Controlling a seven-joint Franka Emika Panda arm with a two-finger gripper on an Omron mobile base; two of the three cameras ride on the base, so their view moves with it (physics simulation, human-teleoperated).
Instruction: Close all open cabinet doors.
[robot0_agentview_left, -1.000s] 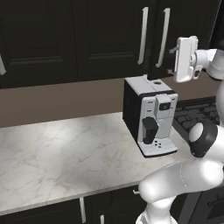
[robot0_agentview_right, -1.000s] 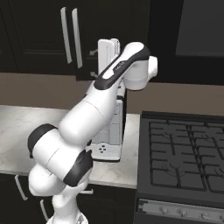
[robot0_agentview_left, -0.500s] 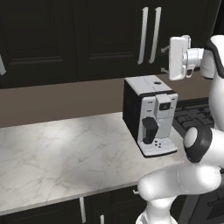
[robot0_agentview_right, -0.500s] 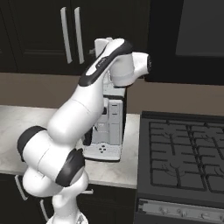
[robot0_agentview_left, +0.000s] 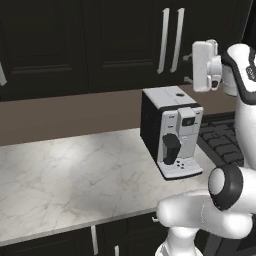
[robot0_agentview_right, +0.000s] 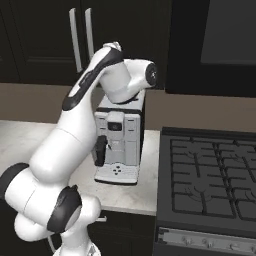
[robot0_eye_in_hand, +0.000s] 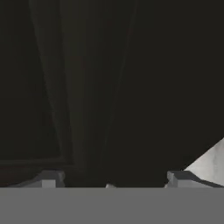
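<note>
Gripper (robot0_eye_in_hand: 113, 181) up at upper cabinet doors (robot0_agentview_left: 120, 45), fingers spread, nothing between them.
Hand view v. dark: only door panel grooves and a pale patch at lower right readable, fingertips (robot0_eye_in_hand: 48, 178) cut off at bottom. Doors w/ silver handles (robot0_agentview_left: 170, 40) sit above coffee machine (robot0_agentview_left: 172, 132) on marble counter (robot0_agentview_left: 65, 180); stove (robot0_agentview_right: 210, 185) beside.

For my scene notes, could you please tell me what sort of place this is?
Very likely a home kitchen, though a rendered one: a coffee machine stands on a marble counter, a black gas stove sits beside it, and dark cabinet doors hang above.
</note>
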